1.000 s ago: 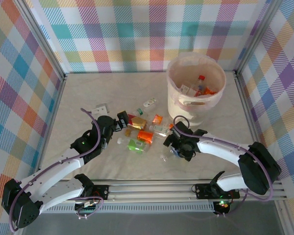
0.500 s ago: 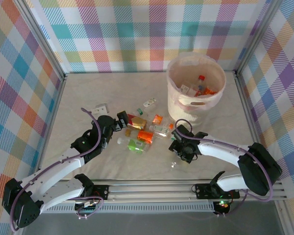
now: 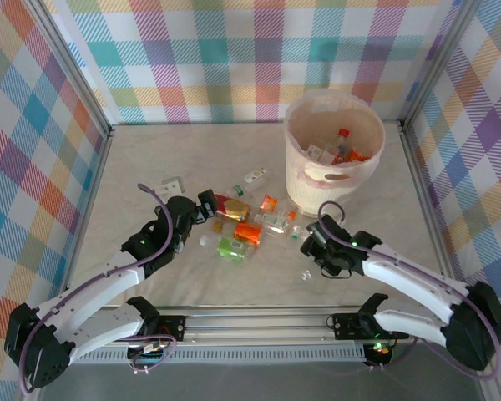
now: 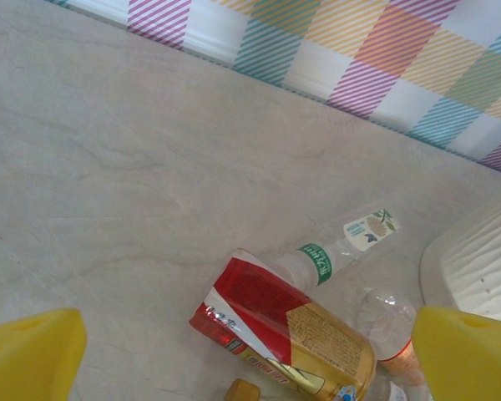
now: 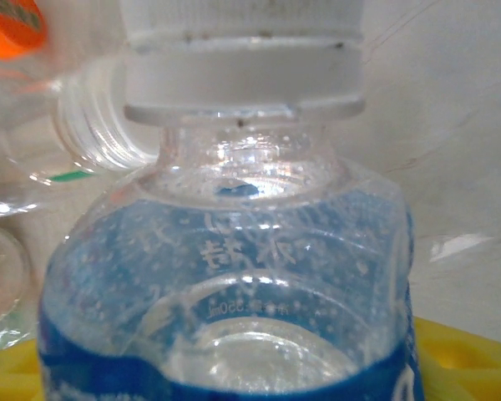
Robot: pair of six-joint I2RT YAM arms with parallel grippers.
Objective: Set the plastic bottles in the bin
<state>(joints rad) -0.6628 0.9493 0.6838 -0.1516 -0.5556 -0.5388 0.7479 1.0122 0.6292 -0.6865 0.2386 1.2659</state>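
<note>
Several plastic bottles lie in a loose pile mid-table: a green-labelled one, an orange one and a red-and-gold one. The bin stands at the back right with more bottles inside. My left gripper is open at the pile's left edge, and the red-and-gold bottle lies well below its yellow fingertips. My right gripper is just in front of the bin. It is shut on a clear blue-labelled bottle with a white cap, seen very close.
A clear bottle with a green band lies beyond the red-and-gold one. A small white item sits left of the pile and a small clear piece lies near the right arm. Checked walls close in the table.
The right gripper has closed on the blue-labelled bottle and moved right, away from the pile toward the bin. The left arm has stayed put.
</note>
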